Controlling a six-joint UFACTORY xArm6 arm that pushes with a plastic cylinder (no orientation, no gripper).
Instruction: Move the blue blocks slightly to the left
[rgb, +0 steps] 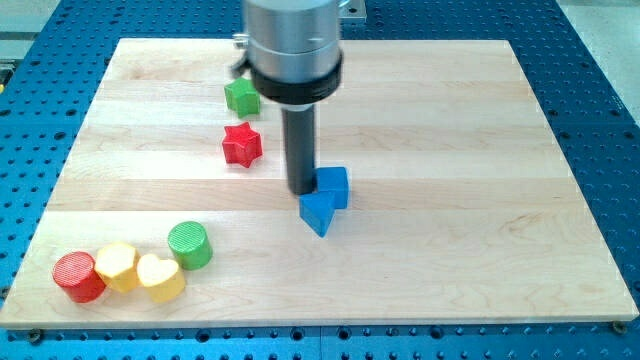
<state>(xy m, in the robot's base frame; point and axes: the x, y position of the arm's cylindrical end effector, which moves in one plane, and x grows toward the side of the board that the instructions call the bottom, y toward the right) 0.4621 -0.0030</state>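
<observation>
Two blue blocks sit together near the middle of the wooden board. One is a blue cube. The other is a blue triangular block touching it at the lower left. My tip stands just left of the blue cube and right above the triangular block, close against both. The rod rises from there to the arm's grey and black body at the view's top.
A red star and a green block lie up and left of the tip. At the bottom left stand a green cylinder, a yellow heart, a yellow block and a red cylinder.
</observation>
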